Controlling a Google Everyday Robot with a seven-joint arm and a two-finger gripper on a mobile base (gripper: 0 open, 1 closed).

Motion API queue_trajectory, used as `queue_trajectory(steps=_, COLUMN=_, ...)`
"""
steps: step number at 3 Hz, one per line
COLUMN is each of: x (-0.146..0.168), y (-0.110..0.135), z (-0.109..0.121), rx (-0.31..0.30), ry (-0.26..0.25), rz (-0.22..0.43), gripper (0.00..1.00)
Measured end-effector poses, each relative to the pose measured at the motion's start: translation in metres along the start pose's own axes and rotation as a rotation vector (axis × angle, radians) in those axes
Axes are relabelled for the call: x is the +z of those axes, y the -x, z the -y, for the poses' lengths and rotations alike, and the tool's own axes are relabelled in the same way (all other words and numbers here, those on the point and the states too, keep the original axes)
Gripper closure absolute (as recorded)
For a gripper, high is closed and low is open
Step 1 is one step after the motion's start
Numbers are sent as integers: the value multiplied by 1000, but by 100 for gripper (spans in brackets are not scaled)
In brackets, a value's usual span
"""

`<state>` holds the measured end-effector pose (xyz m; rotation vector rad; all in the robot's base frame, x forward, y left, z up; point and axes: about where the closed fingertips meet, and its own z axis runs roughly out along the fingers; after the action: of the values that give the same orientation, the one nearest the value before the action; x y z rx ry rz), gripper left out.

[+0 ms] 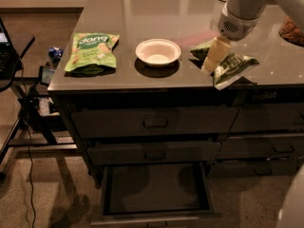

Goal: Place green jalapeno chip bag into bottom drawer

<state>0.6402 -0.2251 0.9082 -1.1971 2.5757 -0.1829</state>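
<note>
The green jalapeno chip bag (233,64) lies crumpled on the dark countertop near its front edge, right of the middle, with its pale end hanging slightly over the edge. My gripper (213,56) reaches down from the upper right on the white arm and sits over the bag's left part, touching or just above it. The bottom drawer (155,190) is pulled open below the counter, and its dark interior shows nothing inside.
A white bowl (157,52) stands left of the bag. A flat light-green "dang" pouch (92,51) lies at the counter's left end. Two shut drawers with handles (156,123) sit above the open one. A snack item (291,30) lies at the far right. Cables and a stand are on the floor at left.
</note>
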Motion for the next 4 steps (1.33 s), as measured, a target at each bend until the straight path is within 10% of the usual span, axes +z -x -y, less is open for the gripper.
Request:
queue_trajectory(steps=2, x=49, y=-1, z=4, rx=-2, ry=70, rz=-37, gripper=0)
queue_trajectory(steps=4, x=50, y=-1, z=4, rx=-2, ry=71, rz=-38, gripper=42)
